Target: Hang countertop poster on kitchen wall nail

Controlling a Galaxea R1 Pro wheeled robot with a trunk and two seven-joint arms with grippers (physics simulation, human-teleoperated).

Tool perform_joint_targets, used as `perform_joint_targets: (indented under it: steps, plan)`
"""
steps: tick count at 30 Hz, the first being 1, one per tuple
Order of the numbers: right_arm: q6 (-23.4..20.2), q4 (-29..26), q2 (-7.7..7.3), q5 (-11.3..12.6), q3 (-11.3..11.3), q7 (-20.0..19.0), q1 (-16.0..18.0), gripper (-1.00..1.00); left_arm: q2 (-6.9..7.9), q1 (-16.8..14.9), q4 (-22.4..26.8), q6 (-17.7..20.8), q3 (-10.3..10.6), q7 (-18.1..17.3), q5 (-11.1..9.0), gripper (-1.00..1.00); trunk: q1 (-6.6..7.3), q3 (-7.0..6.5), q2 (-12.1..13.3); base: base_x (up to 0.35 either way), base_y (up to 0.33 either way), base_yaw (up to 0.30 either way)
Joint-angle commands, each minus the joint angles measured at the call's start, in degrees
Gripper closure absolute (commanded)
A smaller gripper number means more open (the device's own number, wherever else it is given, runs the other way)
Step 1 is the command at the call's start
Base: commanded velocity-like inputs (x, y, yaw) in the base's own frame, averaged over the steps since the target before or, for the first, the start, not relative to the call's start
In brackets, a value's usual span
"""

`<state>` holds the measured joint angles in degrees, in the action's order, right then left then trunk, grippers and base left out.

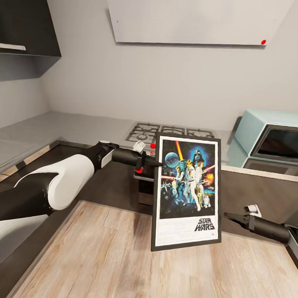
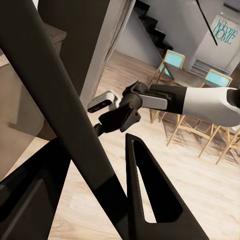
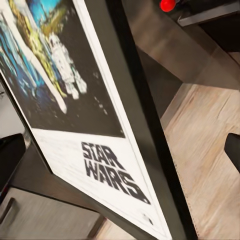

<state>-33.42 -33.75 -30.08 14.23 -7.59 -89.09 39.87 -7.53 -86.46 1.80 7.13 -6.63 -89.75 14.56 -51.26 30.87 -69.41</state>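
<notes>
Gripped at its left edge by the left gripper point(image 1: 155, 163), the poster point(image 1: 187, 192) is held upright in the air in front of the hob point(image 1: 167, 133), off the countertop point(image 1: 46, 127) and above the wood floor point(image 1: 118, 260). Holding it by one side edge keeps the printed face towards the head camera and the frame free for hanging, it is judged. The right gripper point(image 1: 229, 216) is kept low and apart from the poster's right edge; whether its fingers are apart cannot be told. A flat pale panel point(image 1: 193, 18) with a red dot is seen high on the wall, and a mint oven point(image 1: 275, 135) sits at the right.

Through the left wrist camera, the thin dark frame edge point(image 2: 65, 120) is seen crossing between the two black, wedge-shaped fingers point(image 2: 150, 195), which are closed on it. The right arm point(image 2: 200, 102), glossy white and black, is seen beyond.

From the right wrist camera, the poster is seen close: smooth black frame, white border, black logo point(image 3: 112, 172), colourful figures on dark blue.
</notes>
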Motion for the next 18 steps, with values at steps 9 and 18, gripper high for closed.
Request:
perform_joint_targets:
  steps: [9,18]
  plan:
    - [-1.25,0.69,-0.04,0.48,-0.04,-0.08,0.03,-1.0,-0.03,-0.03,0.05,0.57,-0.59,-0.25,0.6,1.0,0.0,0.06,-0.03,0.0,0.0,0.0]
    - [-1.15,1.79,0.15,0.53,0.12,-0.04,0.03,-1.0,-0.03,-0.03,0.05,0.52,-0.6,-0.25,0.57,1.0,0.0,0.06,-0.03,0.0,0.0,0.0]
